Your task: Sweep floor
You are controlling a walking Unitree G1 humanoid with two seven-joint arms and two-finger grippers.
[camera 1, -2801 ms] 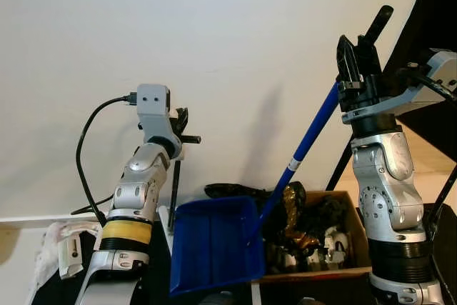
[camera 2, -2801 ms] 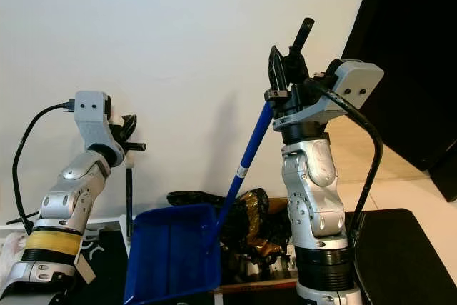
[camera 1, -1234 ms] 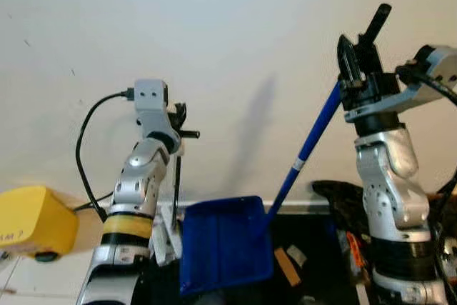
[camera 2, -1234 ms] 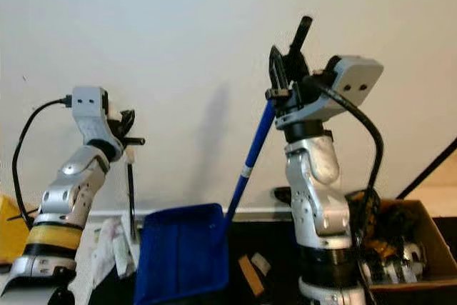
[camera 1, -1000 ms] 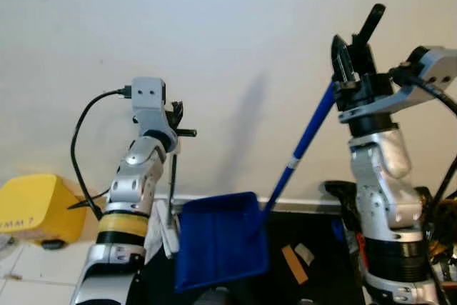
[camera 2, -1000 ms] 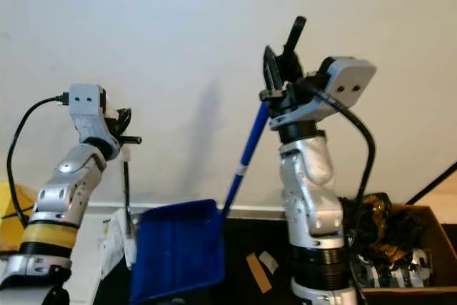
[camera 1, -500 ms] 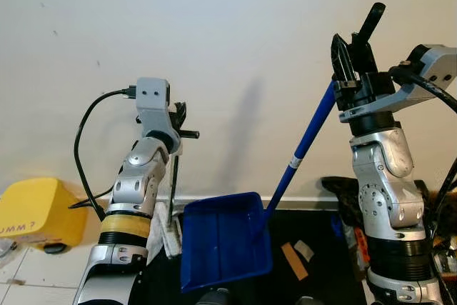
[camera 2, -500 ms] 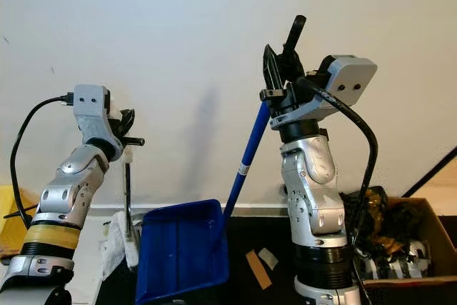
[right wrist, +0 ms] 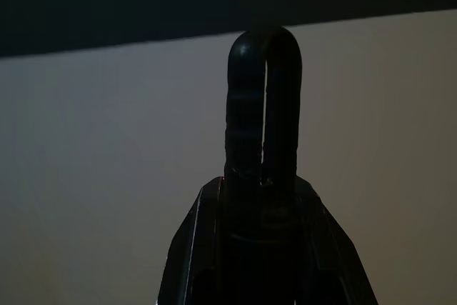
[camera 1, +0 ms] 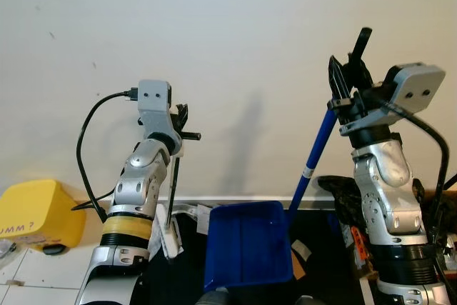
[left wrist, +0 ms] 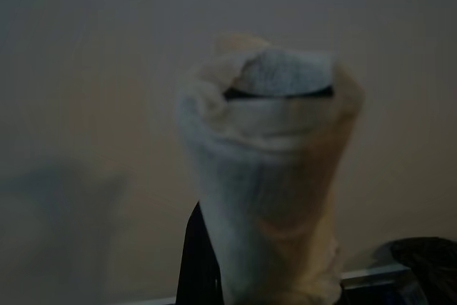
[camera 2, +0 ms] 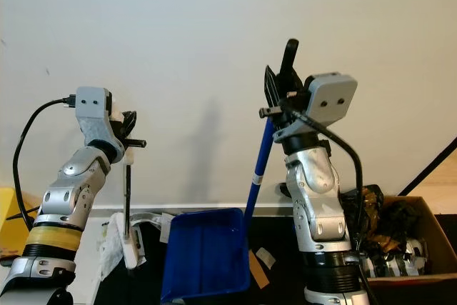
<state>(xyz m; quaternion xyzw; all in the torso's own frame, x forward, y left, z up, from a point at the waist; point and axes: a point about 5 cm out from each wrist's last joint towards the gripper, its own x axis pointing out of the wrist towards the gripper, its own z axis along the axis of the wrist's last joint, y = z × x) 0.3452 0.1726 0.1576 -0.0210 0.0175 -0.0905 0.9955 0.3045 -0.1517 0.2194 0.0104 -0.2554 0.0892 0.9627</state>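
Blue dustpan (camera 1: 248,251) hung bare from the right gripper (camera 1: 348,76), clamped on its handle; left gripper (camera 1: 178,121) gripped a broom (camera 2: 128,198); box (camera 2: 400,244) at four o'clock held clutter.

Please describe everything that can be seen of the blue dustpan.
The blue dustpan looks like hard plastic: a rectangular tray with raised side walls and shallow ribs along its inside. A long blue handle with a white band rises from its upper right corner, slanting up to the right gripper, which is shut on its black top end. The tray hangs low in front of the robot, tilted, its open face towards the camera. Nothing can be seen lying in it.
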